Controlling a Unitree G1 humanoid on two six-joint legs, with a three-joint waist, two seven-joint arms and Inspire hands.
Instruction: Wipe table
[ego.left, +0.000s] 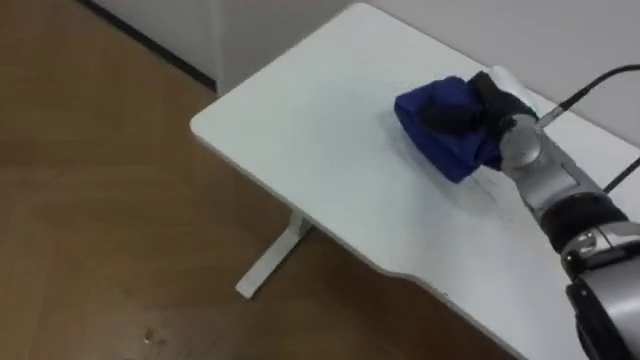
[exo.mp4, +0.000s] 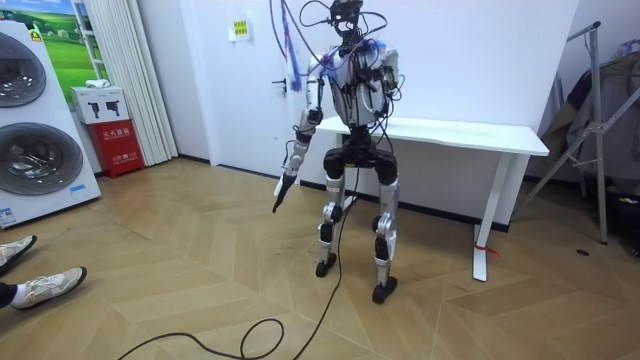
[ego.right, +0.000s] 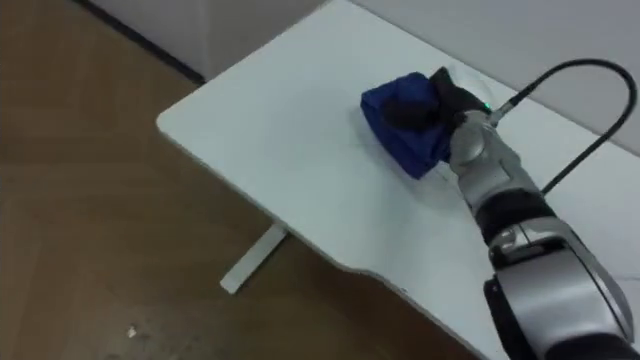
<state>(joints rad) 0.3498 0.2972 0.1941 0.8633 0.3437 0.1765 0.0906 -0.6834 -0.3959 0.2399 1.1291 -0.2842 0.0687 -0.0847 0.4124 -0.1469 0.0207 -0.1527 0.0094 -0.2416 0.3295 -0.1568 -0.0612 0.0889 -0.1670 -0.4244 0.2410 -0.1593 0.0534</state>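
Blue cloth (ego.left: 440, 140) partly beneath right hand (ego.left: 492, 103)

In the room view, stacked washing machines (exo.mp4: 35, 160) stand at nine o'clock, with a red box (exo.mp4: 118, 145) just beside them. A person's shoes (exo.mp4: 45, 287) rest at eight o'clock.

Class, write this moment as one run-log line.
right hand | grips blue cloth | on white table | left hand hangs at side
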